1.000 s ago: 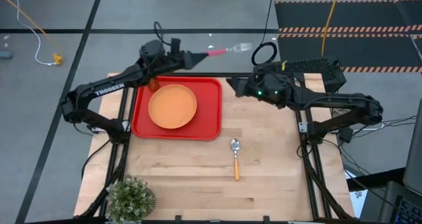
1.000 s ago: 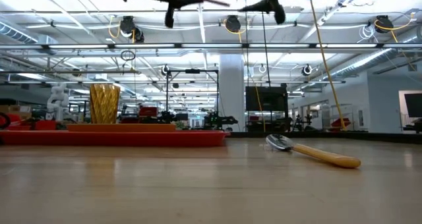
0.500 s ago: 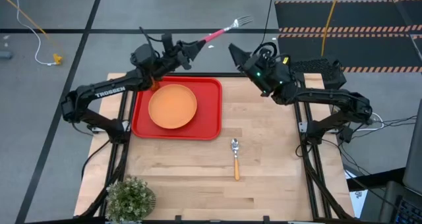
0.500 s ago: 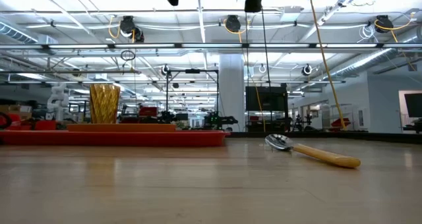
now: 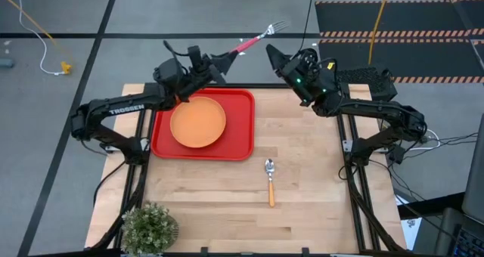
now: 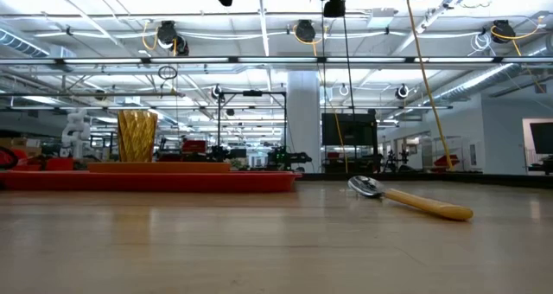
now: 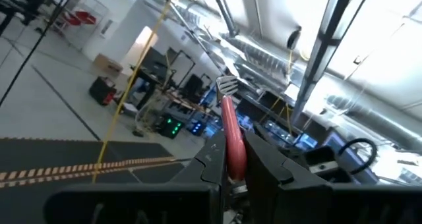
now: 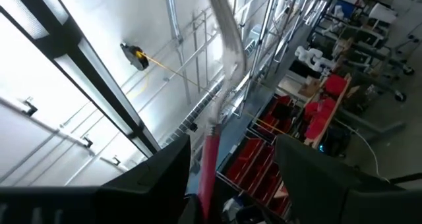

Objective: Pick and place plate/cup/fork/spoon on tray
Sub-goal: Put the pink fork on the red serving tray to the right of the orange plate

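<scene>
The red tray [image 5: 242,132] lies at the table's far left with the orange plate [image 5: 198,121] on it. The amber cup [image 6: 137,136] stands upright at the tray's far left corner, mostly hidden under my left arm in the high view. My left gripper [image 5: 221,59] is raised above the tray's far edge, shut on the fork [image 5: 257,36]. My right gripper [image 5: 272,54] is open, raised close to the right of the fork; in its wrist view its fingers [image 8: 158,178] stand on either side of the fork [image 8: 211,151] without touching it. The spoon [image 5: 270,180] lies flat on the table. My left gripper pinches the fork's pink handle [image 7: 235,159] near its free end between its two fingers. The fork lies along the fingers and sticks out beyond them. It is lifted clear, slanting up toward the far right, with its silver head [image 5: 278,25] outermost.
A potted green plant [image 5: 149,227] stands at the table's near left corner. Bare wood [image 5: 302,136] lies right of the tray and around the spoon. Black frame rails run along the table's left and right sides.
My left gripper has tipped up, so the fork has swung from about level to slanting up toward the far right. My right gripper has risen from the table's far right, turned toward the fork and come close beside it.
</scene>
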{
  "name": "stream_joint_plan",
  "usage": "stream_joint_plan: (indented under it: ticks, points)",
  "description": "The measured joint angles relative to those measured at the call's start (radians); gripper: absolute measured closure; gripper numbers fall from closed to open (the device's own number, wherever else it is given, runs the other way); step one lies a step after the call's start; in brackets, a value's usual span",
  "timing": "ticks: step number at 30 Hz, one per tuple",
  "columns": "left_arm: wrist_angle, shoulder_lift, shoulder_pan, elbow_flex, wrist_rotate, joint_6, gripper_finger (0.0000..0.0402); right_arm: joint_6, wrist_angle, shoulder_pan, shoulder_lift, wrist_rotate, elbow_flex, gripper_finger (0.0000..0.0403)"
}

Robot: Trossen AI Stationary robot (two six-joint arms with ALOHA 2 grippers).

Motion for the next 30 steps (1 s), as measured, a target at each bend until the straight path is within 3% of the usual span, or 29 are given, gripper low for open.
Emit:
stream_joint_plan:
  ticks: [13, 23, 30]
  points:
    - [0.092, 0.113, -0.01, 0.0, 0.019, -0.043, 0.0369, -0.029, -0.038, -0.033, 0.0, -0.024, 0.0, 0.02]
    - [0.101, 0.111, -0.01, 0.0, -0.002, -0.043, 0.0369, -0.031, -0.043, -0.057, 0.0, -0.03, 0.0, 0.0315]
    - [0.078, 0.111, -0.023, 0.0, -0.011, -0.048, 0.0369, -0.002, -0.076, -0.089, -0.002, -0.092, 0.0, 0.0389]
